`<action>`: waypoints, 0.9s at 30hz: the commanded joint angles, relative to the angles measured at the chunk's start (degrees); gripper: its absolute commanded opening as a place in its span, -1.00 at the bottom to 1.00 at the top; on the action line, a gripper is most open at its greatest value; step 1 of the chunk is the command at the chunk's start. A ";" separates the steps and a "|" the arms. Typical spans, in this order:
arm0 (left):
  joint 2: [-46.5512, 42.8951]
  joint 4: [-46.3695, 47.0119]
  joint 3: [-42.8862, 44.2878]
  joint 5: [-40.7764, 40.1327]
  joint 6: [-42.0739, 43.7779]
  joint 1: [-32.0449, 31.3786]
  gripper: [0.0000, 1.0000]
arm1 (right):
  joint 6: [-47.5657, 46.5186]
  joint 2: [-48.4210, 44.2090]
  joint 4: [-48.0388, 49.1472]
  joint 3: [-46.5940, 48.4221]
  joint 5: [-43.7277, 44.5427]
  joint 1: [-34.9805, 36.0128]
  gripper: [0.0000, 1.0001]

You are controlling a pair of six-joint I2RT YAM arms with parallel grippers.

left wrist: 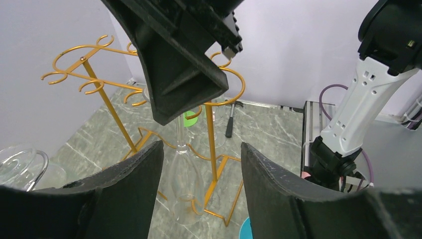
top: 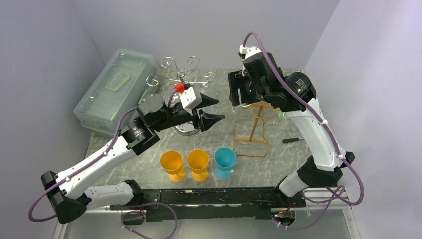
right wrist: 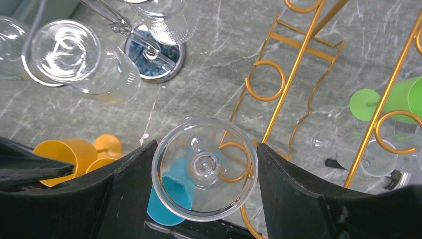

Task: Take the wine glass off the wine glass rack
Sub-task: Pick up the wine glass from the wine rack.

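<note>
Over grey marble, clear wine glass (inverted)

Bright even light; glare glints on the wine glass.

wine glass: in the left wrist view the foot and upper stem are hidden behind the right end effector; from above it is too faint to make out.
gold rack: top hooks covered by the right end effector in the top view.
chrome rack: base partly under the left end effector.
blue cup: mostly behind the glass foot.
green cup: cut off at the right edge.
dark tool: too small to identify.
</note>
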 commanded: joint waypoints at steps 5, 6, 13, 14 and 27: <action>3.42 8.93 -1.34 -0.77 5.17 -1.35 0.21 | 0.74 -0.45 2.99 4.79 -1.30 -0.07 -0.22; 3.96 9.88 -1.49 -1.08 5.59 -1.62 0.21 | 0.85 -0.46 2.92 5.00 -1.44 -0.09 -0.22; 8.60 14.73 -0.94 -1.94 7.61 -2.47 0.17 | 1.45 -1.45 3.49 5.37 -2.52 -0.07 -0.22; 9.27 14.60 -0.55 -2.10 7.85 -2.53 0.15 | 1.49 -1.54 3.54 5.47 -2.67 -0.07 -0.22; 13.20 20.94 -0.46 -5.39 7.06 -2.57 0.08 | 2.29 -3.34 4.20 5.39 -3.52 -0.07 -0.23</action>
